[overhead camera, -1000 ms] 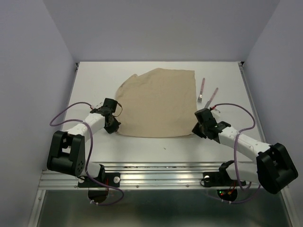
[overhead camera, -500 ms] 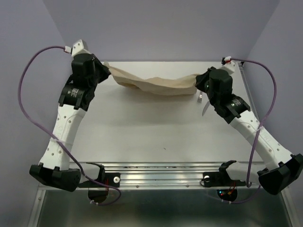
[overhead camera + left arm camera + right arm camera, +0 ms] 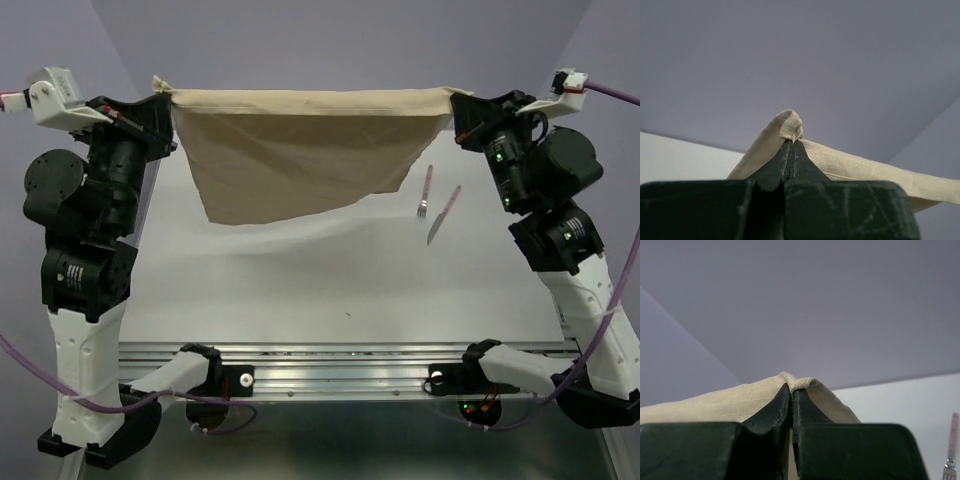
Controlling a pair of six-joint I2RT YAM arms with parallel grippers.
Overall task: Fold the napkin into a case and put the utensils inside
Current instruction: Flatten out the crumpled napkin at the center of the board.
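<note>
You are holding the napkin (image 3: 300, 150) stretched taut in the air over the far half of the table (image 3: 300, 280). Your left gripper (image 3: 165, 92) is clenching its left corner and your right gripper (image 3: 455, 100) its right corner. The fork (image 3: 426, 193) and knife (image 3: 444, 215) are lying side by side on the right.

A white table (image 3: 300, 275) has a silver metal rail (image 3: 340, 375) along its near edge. Pale purple walls (image 3: 340, 40) stand far, left and right.
</note>
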